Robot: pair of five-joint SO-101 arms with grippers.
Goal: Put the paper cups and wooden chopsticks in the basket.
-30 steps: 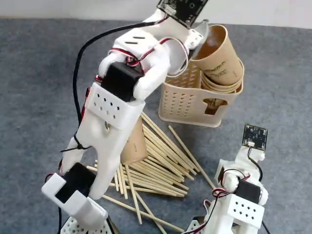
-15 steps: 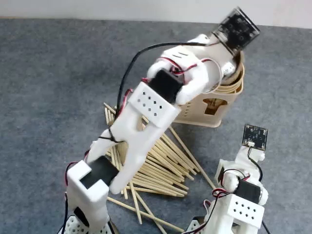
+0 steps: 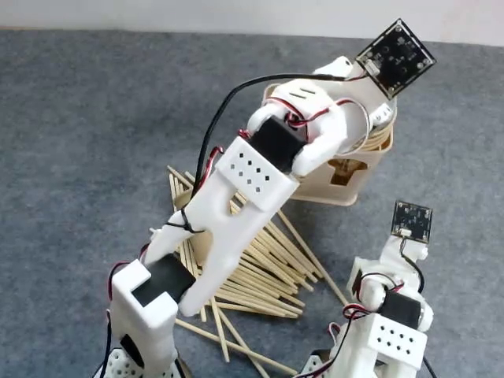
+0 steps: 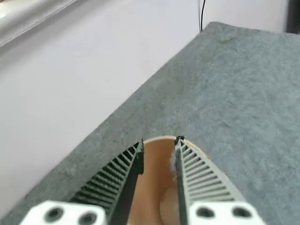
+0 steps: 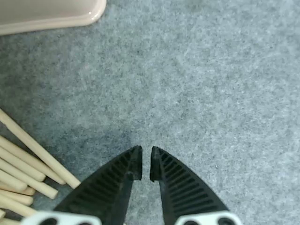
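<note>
High view: basket (image 3: 331,187), upper right of centre, with stacked cups (image 3: 384,134) seated at its right rim. Wooden chopsticks (image 3: 268,268) are heaped loose on the grey mat (image 3: 79,118) at lower centre, none judged basketed. Left wrist view: left gripper (image 4: 160,143) is clamped narrowly on a paper cup (image 4: 157,187), held over the basket. Right gripper (image 5: 146,164) is nearly closed, nothing held, near the chopsticks.

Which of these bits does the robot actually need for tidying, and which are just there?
Job: paper cup in the left gripper; stacked cups; basket; wooden chopsticks.
Just there: grey mat; wall; right gripper, holding nothing.
</note>
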